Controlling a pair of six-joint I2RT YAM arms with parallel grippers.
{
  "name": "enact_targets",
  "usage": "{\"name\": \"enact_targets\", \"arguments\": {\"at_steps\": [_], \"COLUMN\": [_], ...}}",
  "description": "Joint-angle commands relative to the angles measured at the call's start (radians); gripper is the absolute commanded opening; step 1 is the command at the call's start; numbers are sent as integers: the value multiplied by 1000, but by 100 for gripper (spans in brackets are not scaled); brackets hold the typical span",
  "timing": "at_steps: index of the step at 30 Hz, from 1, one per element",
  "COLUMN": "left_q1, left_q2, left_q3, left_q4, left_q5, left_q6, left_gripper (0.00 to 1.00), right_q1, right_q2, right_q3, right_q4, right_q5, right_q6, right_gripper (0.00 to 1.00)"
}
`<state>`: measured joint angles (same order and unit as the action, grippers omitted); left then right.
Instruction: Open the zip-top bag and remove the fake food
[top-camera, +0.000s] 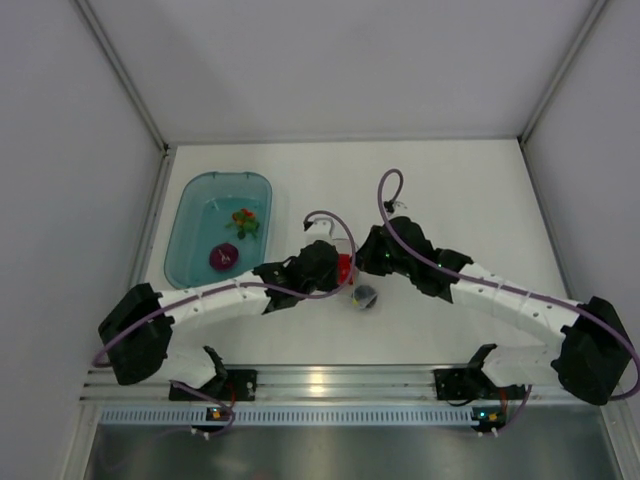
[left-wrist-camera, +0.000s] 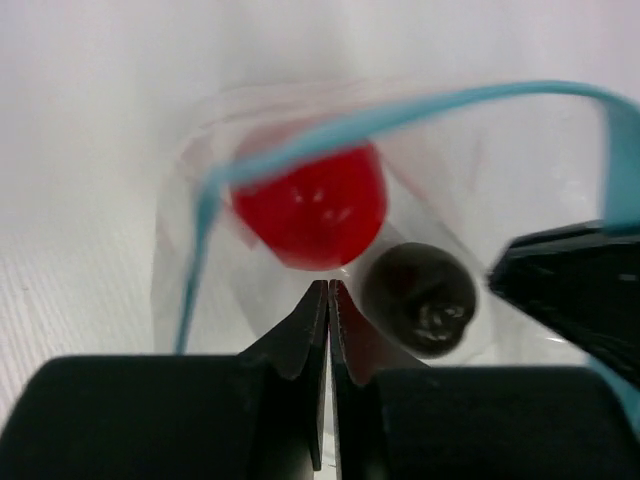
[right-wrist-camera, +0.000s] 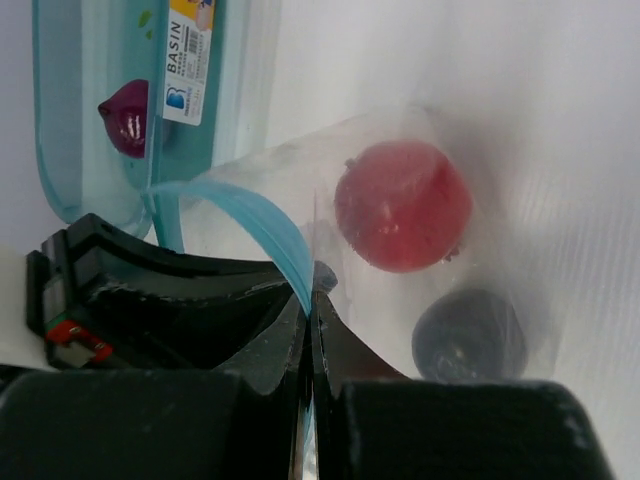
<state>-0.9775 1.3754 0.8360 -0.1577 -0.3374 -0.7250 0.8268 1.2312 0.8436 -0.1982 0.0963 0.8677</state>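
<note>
Clear crinkly zip-top bag (right-wrist-camera: 290, 180) with light blue strip is pinched by right gripper, left gripper (left-wrist-camera: 328, 300) reaching in; round red toy ball (right-wrist-camera: 402, 205), dark purple-black piece (right-wrist-camera: 470, 335) inside.

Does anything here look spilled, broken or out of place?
Nothing stands out. The right end effector holds the bag open while the left end effector reaches in; the red ball and dark piece lie inside.

Top view bright, even, diffuse; soft faint shadows under the arms (top-camera: 230, 295), glare spot on the rail (top-camera: 320, 380). Left wrist: zip strip (left-wrist-camera: 400, 115) blurred, red ball (left-wrist-camera: 312, 205) soft with small highlights, white background near washed out. Right wrist sharper; tub (right-wrist-camera: 55, 150) label (right-wrist-camera: 190, 60) readable, bag (right-wrist-camera: 495, 170) hazy.
</note>
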Motion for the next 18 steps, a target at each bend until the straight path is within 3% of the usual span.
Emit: {"name": "enact_targets", "arguments": {"at_steps": [1, 2, 6, 11, 18], "left_q1": [-3, -1, -3, -3, -3], "left_q2": [71, 83, 155, 221, 237], "left_q3": [35, 38, 90, 140, 189], "left_q4": [90, 104, 116, 116, 127], "left_q5": [-84, -91, -63, -42, -41], "left_q6": [48, 53, 67, 49, 53], "left_gripper": [10, 19, 22, 37, 48], "right_q1": [-57, -83, -124, -144, -161], "right_q2": [-42, -47, -56, -70, -59], "right_q3": [-32, -41, -70, -72, -89], "right_q4": [57, 59, 43, -27, -46], "right_q5": [-91, -124, -185, -181, -216], "right_q6": [-18, -22, -62, -122, -173], "right_gripper": [0, 0, 0, 0, 0]}}
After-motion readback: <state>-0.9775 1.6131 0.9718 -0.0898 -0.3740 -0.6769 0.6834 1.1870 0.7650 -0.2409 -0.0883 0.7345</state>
